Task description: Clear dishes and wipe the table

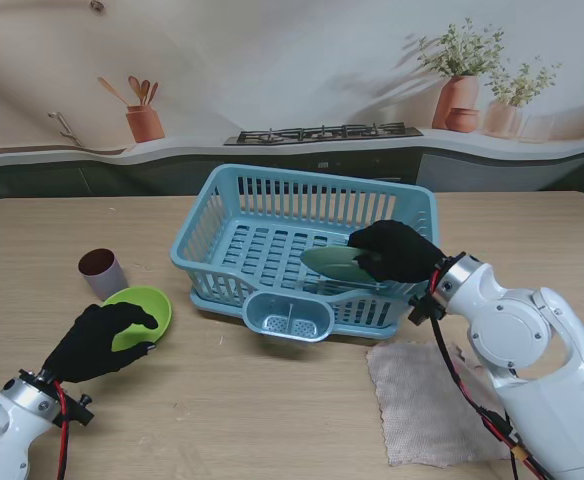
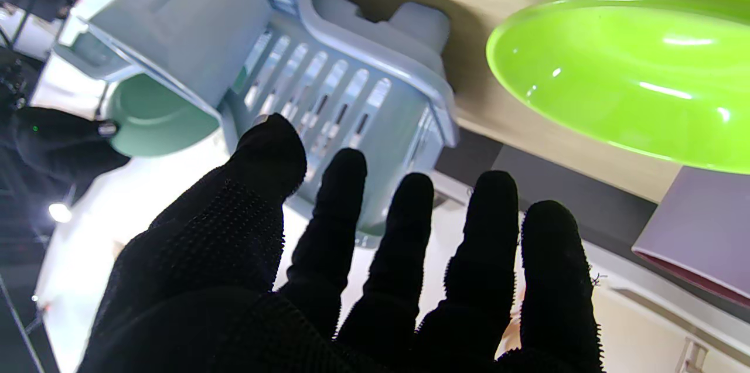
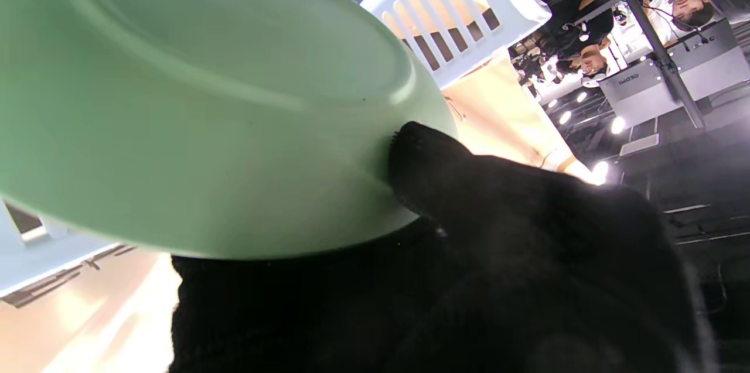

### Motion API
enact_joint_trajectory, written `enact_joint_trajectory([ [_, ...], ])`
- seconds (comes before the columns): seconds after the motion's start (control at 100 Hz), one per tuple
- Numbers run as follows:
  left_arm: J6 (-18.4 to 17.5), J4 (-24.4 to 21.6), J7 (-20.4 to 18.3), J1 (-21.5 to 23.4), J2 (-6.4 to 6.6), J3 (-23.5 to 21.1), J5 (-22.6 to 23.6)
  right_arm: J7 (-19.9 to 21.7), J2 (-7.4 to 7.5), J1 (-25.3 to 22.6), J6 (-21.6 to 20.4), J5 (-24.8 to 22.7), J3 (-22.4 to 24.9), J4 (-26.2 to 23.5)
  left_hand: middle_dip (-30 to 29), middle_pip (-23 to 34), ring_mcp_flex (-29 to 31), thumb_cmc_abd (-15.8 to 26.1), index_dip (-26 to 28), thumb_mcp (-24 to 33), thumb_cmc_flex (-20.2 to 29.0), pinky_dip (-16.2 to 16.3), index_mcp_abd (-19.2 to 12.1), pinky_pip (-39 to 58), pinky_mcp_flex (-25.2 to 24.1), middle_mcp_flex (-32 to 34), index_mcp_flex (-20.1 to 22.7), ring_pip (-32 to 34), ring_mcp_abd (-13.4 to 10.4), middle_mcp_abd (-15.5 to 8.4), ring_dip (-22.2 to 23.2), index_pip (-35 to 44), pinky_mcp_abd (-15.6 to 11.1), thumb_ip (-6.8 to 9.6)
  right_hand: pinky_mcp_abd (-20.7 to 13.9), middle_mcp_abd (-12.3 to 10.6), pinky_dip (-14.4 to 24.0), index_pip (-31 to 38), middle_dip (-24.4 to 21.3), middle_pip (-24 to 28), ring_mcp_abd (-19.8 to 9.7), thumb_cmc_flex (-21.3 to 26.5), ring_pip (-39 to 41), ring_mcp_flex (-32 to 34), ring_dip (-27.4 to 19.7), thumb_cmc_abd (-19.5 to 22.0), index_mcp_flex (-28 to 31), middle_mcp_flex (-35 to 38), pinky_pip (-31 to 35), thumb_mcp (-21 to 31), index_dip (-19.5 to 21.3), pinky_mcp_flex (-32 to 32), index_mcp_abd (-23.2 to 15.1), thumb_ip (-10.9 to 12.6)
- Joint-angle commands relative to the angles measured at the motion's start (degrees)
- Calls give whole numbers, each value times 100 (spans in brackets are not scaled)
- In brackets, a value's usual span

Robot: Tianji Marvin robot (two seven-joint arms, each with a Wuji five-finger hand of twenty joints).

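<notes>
Your right hand (image 1: 397,250) is gripping the pale green plate (image 1: 338,263) over the blue dish basket (image 1: 234,205), the plate sticking out toward nine o'clock from the fingers and tilting, its long axis running nine to three. Your left hand (image 1: 100,340) is hovering with fingers spread and holding nothing at the seven o'clock edge of the lime bowl (image 1: 144,308), beside the purple cup (image 1: 102,273). You are working on a wooden table (image 1: 272,400) with a pinkish-beige cloth (image 1: 427,400) at five o'clock, a kitchen backdrop behind.

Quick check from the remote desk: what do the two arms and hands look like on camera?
Both hands, left hand and right hand, wear black knit gloves. The arms are glossy white shells with silver wrist collars; red and black cables run along each wrist.
</notes>
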Motion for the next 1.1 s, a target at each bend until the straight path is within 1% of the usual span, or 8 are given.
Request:
enact_joint_trajectory([
  [0.0,3,-13,-62,9,-9,4,-7,84,24,51,74,30,-15,-97,-120,-49,-117,172,-13,-79,218,-100,-138,-131,-103,-64,-37,-44,-104,-188,-21,-65,-96,-31,-311,-216,267,491,85,154,17,692,99,133,107,420,491,173,363,471,81,90,-745,386],
  [0.13,-9,-1,-43,8,-12,1,-2,213,43,119,209,65,-72,-90,-121,-51,-120,176,-7,-91,230,-103,-138,-136,-107,-62,-39,-45,-102,-187,-20,-63,-99,-29,-315,-211,350,532,143,190,9,711,131,145,148,431,484,190,401,444,138,56,-746,384],
  [0.45,-35,18,-19,15,-16,-10,3,573,80,305,740,324,-262,-46,-121,-51,-123,188,-6,-112,246,-109,-143,-146,-115,-61,-40,-47,-109,-193,-19,-61,-92,-25,-337,-198,639,576,307,303,-6,763,278,152,317,487,489,193,504,353,298,9,-764,387],
  [0.56,-33,28,-18,9,-16,-8,5,592,78,424,854,313,-380,58,-121,-52,-122,185,-7,-118,258,-109,-139,-146,-115,-62,-35,-47,-103,-182,-18,-60,-92,-23,-336,-203,725,571,335,322,-15,777,308,141,356,497,485,182,532,329,326,-17,-764,384],
  [0.78,-5,38,-15,0,-16,6,6,480,46,636,1067,201,-670,299,-122,-53,-130,193,-6,-129,270,-110,-145,-145,-116,-65,-41,-51,-107,-191,-19,-57,-97,-19,-391,-204,823,545,354,339,-20,797,324,69,391,564,424,104,531,249,382,-102,-769,385],
  [1.09,8,50,-26,-17,-13,16,2,611,61,860,1310,164,-916,471,-120,-49,-126,195,-11,-127,289,-111,-132,-145,-118,-63,-49,-47,-107,-196,-17,-59,-97,-14,-424,-212,932,443,327,328,-31,813,323,-79,405,629,307,-27,495,159,427,-271,-743,397],
])
